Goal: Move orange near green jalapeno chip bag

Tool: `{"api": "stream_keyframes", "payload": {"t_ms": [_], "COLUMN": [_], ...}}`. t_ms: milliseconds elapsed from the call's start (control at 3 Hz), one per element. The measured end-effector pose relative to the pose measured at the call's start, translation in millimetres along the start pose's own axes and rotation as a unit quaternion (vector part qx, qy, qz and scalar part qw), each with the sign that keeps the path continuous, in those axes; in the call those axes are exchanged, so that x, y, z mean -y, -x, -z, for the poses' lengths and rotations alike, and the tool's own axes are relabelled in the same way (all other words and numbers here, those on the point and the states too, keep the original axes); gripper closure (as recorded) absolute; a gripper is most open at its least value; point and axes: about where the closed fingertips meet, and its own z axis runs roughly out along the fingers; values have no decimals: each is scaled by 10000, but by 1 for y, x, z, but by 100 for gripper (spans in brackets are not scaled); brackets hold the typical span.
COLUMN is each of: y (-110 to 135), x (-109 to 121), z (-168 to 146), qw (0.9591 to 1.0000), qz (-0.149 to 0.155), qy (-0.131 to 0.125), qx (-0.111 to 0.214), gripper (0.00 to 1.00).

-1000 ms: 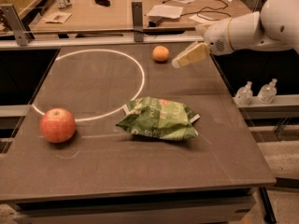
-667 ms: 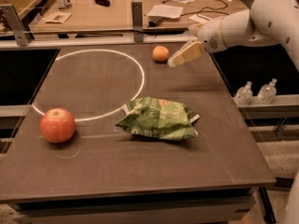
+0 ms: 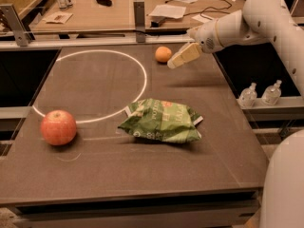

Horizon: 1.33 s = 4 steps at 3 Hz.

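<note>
The orange (image 3: 163, 54) is a small round fruit resting near the far edge of the dark table (image 3: 95, 170). My gripper (image 3: 182, 56) hangs just to the right of the orange, a little above the table, apart from it. The green jalapeno chip bag (image 3: 161, 121) lies puffed up in the middle of the table, well in front of the orange. The white arm (image 3: 266, 18) reaches in from the right.
A red-orange apple (image 3: 58, 127) sits at the left front of the table. A white circle (image 3: 90, 87) is drawn on the table's left half. Two small bottles (image 3: 260, 94) stand off the right edge. A desk with papers and cables (image 3: 180, 8) lies behind.
The gripper has moved left and slightly down toward the orange. The orange, bag and apple have not moved.
</note>
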Motion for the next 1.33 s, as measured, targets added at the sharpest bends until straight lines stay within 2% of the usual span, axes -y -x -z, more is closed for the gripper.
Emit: {"api": "stream_keyframes", "payload": {"t_ms": [667, 1333], "y": [0, 0], "x": [-5, -1], "z": [-32, -58], "qw": [9995, 9976], "qz": [49, -92], "qy": [211, 287], "qx": [-221, -616], "gripper": [0, 0]}}
